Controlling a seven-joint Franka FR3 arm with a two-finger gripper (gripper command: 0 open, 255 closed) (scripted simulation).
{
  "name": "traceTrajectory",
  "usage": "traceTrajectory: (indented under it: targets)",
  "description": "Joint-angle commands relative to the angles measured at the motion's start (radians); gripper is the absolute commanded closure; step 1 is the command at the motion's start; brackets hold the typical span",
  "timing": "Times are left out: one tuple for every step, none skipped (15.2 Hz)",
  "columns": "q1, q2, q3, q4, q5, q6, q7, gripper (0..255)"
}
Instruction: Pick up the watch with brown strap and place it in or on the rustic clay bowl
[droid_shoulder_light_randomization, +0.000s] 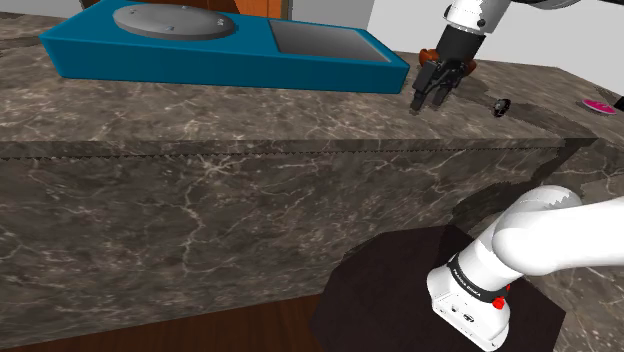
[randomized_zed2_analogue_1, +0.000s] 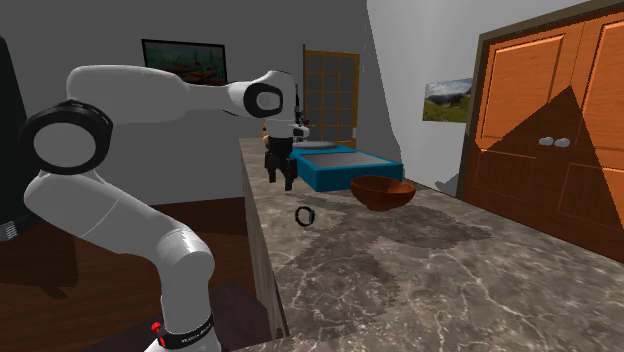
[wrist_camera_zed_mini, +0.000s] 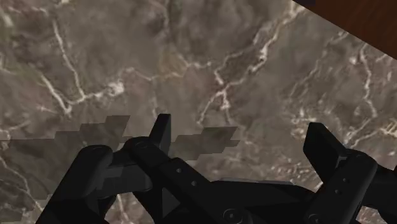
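Gripper (wrist_camera_zed_mini: 242, 141): hovering over counter (droid_shoulder_light_randomization: 250, 120), fingers spread, holding nothing.
Watch (randomized_zed2_analogue_1: 305, 215): lying on counter near gripper, not touching it.
Bowl (randomized_zed2_analogue_1: 382, 191): sitting on counter near watch, apart from it.
Progress: nothing looking done; grasping, lifting, carrying, dropping all pending.

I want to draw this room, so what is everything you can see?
watch: one, dark, on the counter, apart from the gripper
bowl: one, brown, on the counter by the blue box
blue box: one, teal, grey disc on top, on the counter
small pink thing: one, counter, shoulder view's right edge; cannot tell what
counter: one, brown-grey marble
wooden doors: two, orange, second exterior view's right
framed pictures: two, on the walls
glass-paned door: one, beyond the counter
stand: one, dark, below the counter
arm: one, white, dark joints
gripper: one, black, open, above the counter
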Motion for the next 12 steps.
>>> traceTrajectory:
  targets:
    - [0.000,0.000,0.000,0.000,0.000,0.000,0.000,0]
    - [-0.009,-0.023,-0.012,-0.012,-0.022,-0.004,-0.018,0]
    - [-0.017,-0.045,-0.024,-0.023,-0.045,-0.007,-0.036,0]
    - [-0.026,-0.067,-0.036,-0.033,-0.068,-0.010,-0.055,0]
    - [-0.035,-0.088,-0.049,-0.043,-0.091,-0.013,-0.074,0]
    - [-0.044,-0.108,-0.062,-0.051,-0.114,-0.015,-0.093,0]
    - [-0.052,-0.127,-0.075,-0.059,-0.137,-0.017,-0.113,0]
    - [-0.061,-0.146,-0.089,-0.065,-0.161,-0.018,-0.133,0]
    - [-0.070,-0.165,-0.103,-0.071,-0.185,-0.019,-0.153,0]
    - [-0.079,-0.182,-0.117,-0.076,-0.209,-0.020,-0.173,0]
    - [-0.088,-0.198,-0.131,-0.080,-0.233,-0.020,-0.194,0]
    - [-0.097,-0.214,-0.146,-0.083,-0.256,-0.020,-0.215,0]
